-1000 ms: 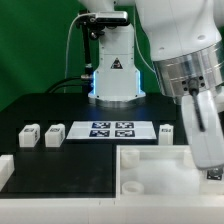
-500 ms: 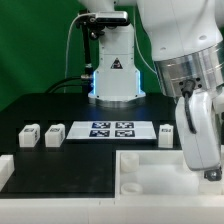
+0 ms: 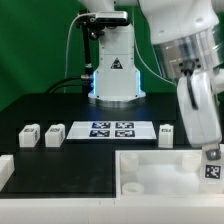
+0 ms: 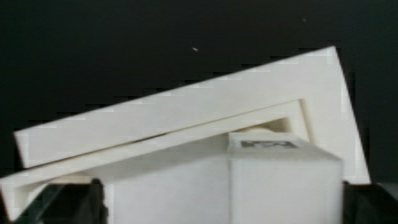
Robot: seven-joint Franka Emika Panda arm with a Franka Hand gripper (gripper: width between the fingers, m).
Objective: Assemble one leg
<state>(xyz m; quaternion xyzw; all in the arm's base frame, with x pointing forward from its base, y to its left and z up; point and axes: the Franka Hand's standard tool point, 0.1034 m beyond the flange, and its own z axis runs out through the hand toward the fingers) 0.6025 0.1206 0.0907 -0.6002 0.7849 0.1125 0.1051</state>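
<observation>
White plastic makes up the large square tabletop part with round corner sockets, lying at the front of the black table; the thin flat marker board lies just behind it. Two small stubby white legs with marker tags lie beside the board on the exterior view's left, and a third on its right; the silver-and-white gripper hangs over the tabletop part's right edge, a leg standing upright between its dark fingertips, though whether they clamp it I cannot tell.
</observation>
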